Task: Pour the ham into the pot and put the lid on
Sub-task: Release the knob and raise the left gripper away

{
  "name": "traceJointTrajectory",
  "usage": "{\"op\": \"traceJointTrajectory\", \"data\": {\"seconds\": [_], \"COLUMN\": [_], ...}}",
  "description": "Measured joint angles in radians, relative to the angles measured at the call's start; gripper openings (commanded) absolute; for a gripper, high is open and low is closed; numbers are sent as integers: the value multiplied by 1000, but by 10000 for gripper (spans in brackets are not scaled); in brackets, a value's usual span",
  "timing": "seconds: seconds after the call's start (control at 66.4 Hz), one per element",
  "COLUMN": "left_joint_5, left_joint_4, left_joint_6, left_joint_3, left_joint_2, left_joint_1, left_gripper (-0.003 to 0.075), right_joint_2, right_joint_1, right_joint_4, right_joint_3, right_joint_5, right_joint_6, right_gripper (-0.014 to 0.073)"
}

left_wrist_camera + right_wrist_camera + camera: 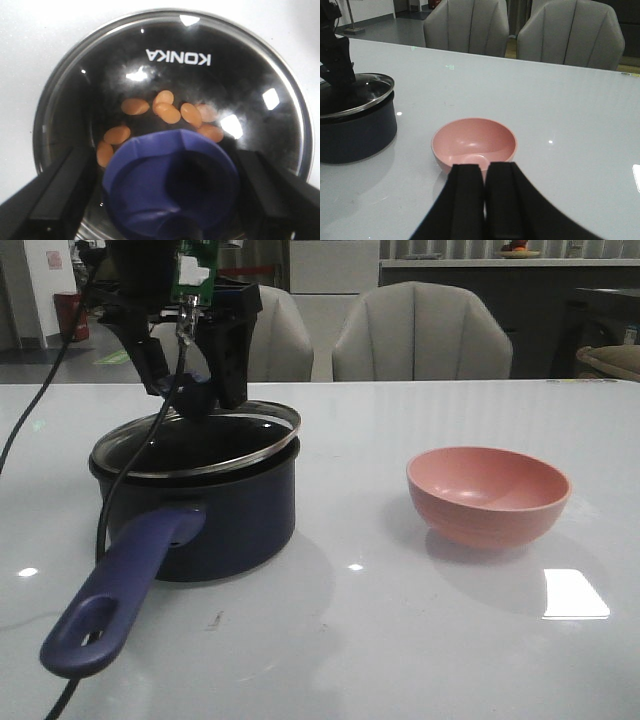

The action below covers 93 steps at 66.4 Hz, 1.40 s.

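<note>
The dark navy pot (240,520) stands at the table's left, its purple-blue handle (120,590) pointing toward the front. The glass lid (250,435) lies on it tilted, right edge higher. My left gripper (192,380) is closed on the lid's knob (195,398), one finger on each side. In the left wrist view several orange ham (167,112) bits show through the lid (240,65) on the pot's black floor, behind the knob (170,185). My right gripper (485,172) is shut and empty, just in front of the pink bowl (474,142).
The pink bowl (488,495) sits empty at the right of the table, about a pot's width from the pot. Two grey chairs (420,330) stand behind the far edge. A black cable (110,510) runs down past the pot's left side.
</note>
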Motion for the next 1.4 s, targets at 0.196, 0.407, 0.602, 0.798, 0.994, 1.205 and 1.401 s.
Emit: {"op": "traceJointTrajectory", "data": {"seconds": [0.196,0.407,0.602,0.798,0.994,1.205,1.401], "left_joint_5": [0,-2,-3,-4,-6,-6,-4], "left_joint_4": [3,3,-29,-77,-63,-28,-24], "left_joint_6": [2,2,2,2,2,2,2], "left_joint_3": [0,0,0,-2,-2,-2,10], "left_joint_2": [11,11,11,11,7,-43,-149], "left_joint_1": [0,0,0,0,0,0,0], "left_gripper": [648,647,646,646,646,646,646], "right_joint_2": [0,0,0,0,0,0,0], "right_joint_1": [0,0,0,0,0,0,0], "right_joint_4": [0,0,0,0,0,0,0], "right_joint_3": [0,0,0,0,0,0,0], "right_joint_5": [0,0,0,0,0,0,0], "right_joint_6": [0,0,0,0,0,0,0], "right_gripper": [167,167,167,167,167,167,167]}}
